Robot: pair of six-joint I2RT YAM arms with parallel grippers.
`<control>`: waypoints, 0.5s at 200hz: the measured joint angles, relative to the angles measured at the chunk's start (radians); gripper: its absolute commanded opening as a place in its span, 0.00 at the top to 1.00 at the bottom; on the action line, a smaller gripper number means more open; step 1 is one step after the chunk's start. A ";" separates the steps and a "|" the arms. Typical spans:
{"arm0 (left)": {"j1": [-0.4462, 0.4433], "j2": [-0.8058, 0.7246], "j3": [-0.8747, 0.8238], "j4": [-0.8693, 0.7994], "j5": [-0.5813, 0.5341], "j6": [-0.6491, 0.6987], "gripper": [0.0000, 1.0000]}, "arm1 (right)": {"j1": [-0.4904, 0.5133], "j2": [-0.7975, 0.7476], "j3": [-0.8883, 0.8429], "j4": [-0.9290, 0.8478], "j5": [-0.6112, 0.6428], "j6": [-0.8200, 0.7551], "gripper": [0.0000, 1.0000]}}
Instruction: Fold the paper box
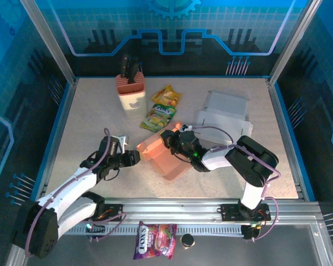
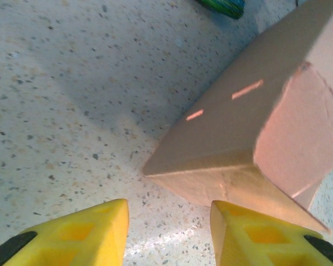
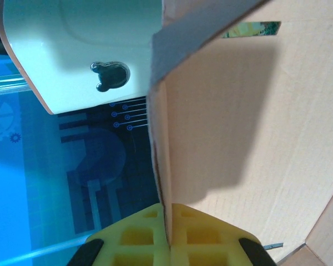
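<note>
Near the middle of the top view sits the paper box (image 1: 165,158), one wall pinched by the right gripper (image 3: 167,216). The left gripper (image 2: 169,221) hovers half open beside a corner, and a shove there could pull that wall loose.

The paper box (image 1: 155,149) is salmon-pink, the table (image 1: 89,122) speckled beige, the knife block (image 1: 132,102) cream.

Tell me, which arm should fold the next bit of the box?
Left, probably. The left pincer is open and free, close to a corner of the paper box. The right pincer is shut on a box wall, busy holding it.
</note>
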State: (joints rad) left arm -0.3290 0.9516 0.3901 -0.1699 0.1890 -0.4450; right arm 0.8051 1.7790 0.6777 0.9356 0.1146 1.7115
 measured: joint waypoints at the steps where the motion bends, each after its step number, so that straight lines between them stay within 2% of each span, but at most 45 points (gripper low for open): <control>1: -0.001 0.000 0.000 0.000 0.000 0.000 0.56 | -0.001 0.000 0.000 0.000 0.000 0.000 1.00; 58: -0.059 0.076 0.020 0.045 0.000 0.037 0.57 | -0.008 0.000 0.001 0.000 -0.022 0.010 1.00; 100: -0.090 0.119 0.061 0.049 -0.012 0.095 0.65 | -0.013 0.000 0.001 0.000 -0.031 0.019 1.00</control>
State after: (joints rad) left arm -0.4187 1.0702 0.4515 -0.1211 0.1772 -0.3504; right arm 0.7921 1.7790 0.6785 0.9356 0.0834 1.7302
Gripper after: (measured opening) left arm 0.376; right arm 0.063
